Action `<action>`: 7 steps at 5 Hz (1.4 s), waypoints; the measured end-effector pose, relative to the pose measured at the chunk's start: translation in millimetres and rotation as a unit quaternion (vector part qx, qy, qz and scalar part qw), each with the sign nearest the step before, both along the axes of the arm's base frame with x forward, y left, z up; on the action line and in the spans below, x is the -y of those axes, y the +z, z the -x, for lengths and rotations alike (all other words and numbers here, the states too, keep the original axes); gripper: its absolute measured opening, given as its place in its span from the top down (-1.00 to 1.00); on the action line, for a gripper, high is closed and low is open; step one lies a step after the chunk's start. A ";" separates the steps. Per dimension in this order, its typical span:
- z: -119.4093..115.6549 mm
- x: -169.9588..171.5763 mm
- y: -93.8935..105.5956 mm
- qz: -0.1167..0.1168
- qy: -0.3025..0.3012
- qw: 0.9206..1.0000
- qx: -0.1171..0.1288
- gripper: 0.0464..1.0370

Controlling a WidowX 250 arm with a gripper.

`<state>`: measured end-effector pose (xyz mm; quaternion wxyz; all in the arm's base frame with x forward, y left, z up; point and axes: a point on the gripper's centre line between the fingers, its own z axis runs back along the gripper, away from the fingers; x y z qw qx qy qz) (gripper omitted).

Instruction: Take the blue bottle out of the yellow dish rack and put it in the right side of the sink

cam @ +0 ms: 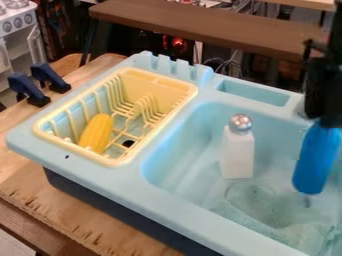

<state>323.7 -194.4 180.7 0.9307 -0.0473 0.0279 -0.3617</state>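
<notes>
Hanging above the right side of the light-blue toy sink (100,175), the black pincer (327,123) meets the top of a blue object (314,159); it is clamped on it. The object looks light, smooth and fairly stiff, perhaps slippery, best gripped across its narrower upper part. A white bottle (238,154) with a silvery cap stands nearby in the basin; a yellow toy corn (97,133) lies in the yellow rack (186,90). The wooden bench (80,210) carries the sink; a brown shelf (200,25) crosses behind.
</notes>
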 end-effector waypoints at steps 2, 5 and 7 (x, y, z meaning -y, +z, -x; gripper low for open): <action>-0.4 8.7 -13.7 -0.024 -0.016 1.000 0.004 0.37; 1.6 11.3 -23.7 -0.011 -0.015 1.000 0.018 -0.35; 7.4 2.6 18.9 0.030 -0.002 0.997 0.077 -0.94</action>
